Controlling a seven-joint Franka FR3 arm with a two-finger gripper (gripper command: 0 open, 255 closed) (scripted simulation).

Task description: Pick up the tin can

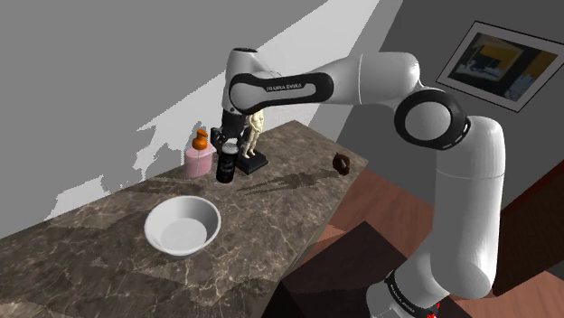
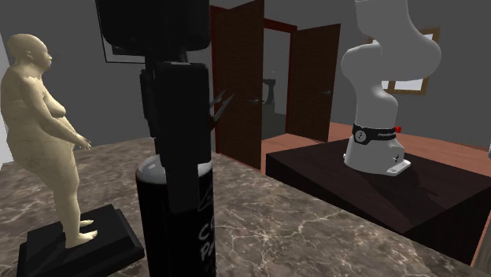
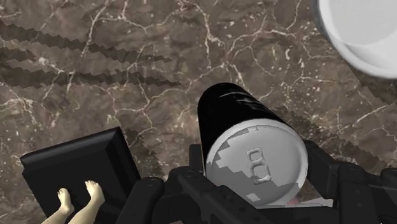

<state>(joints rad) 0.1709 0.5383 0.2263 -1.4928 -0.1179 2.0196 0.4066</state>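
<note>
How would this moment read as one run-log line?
phase: grasp | gripper: around tin can top | tin can: black, upright on marble counter, beside figurine | lift: not yet

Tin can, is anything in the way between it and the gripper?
No, nothing visible is in the way. The black gripper sits right over the black cylindrical tin can with the grey lid, reaching down on both sides of it. The beige figurine on a black base stands close beside the can, not between them.

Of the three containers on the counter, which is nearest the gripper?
The black can, directly under the gripper; the white bowl and pink jar stand apart.
</note>
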